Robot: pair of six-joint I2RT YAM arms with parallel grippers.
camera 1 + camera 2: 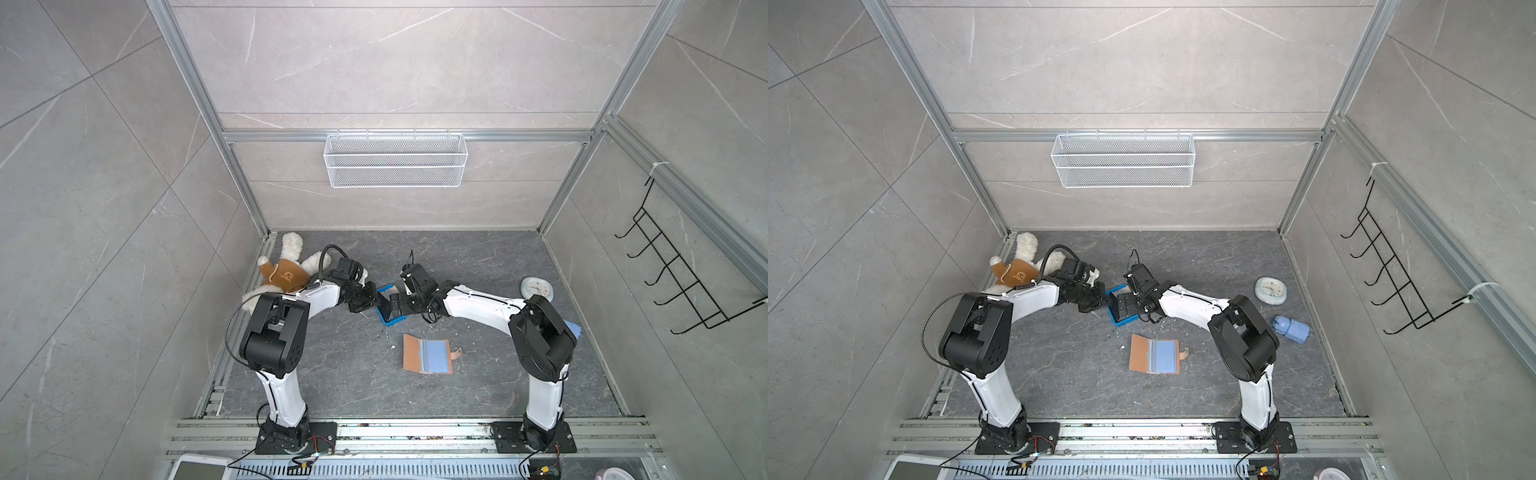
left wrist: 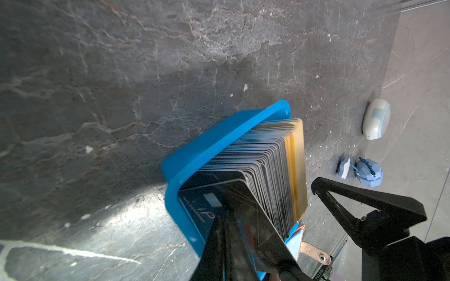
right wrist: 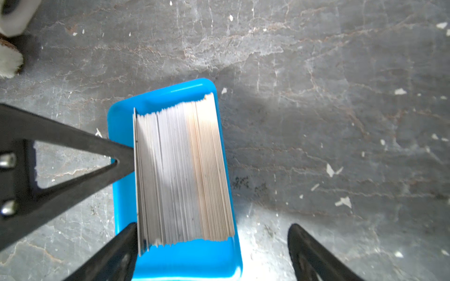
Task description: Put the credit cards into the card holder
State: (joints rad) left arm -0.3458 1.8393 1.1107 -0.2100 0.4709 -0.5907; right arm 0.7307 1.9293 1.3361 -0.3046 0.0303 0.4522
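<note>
The credit cards (image 3: 182, 170) stand on edge as a thick stack in a small blue tray (image 3: 185, 262), black and grey ones with tan ones at one end. My left gripper (image 2: 226, 219) is shut, its tip pushed in at the stack's black end. A black "VIP" card (image 2: 202, 209) lies on one side of it and a glossy black card (image 2: 258, 219) leans on the other. No card shows between its fingers. My right gripper (image 3: 211, 243) is open and straddles the stack from the opposite side. The card holder (image 1: 428, 354) lies open on the floor, nearer the arm bases.
A white plush toy (image 1: 286, 270) lies behind the left arm. A round pale clock (image 1: 537, 289) and a small light-blue object (image 1: 1291, 328) sit right of the right arm. A wire basket (image 1: 395, 160) hangs on the back wall, a black hook rack (image 1: 681, 282) on the right wall.
</note>
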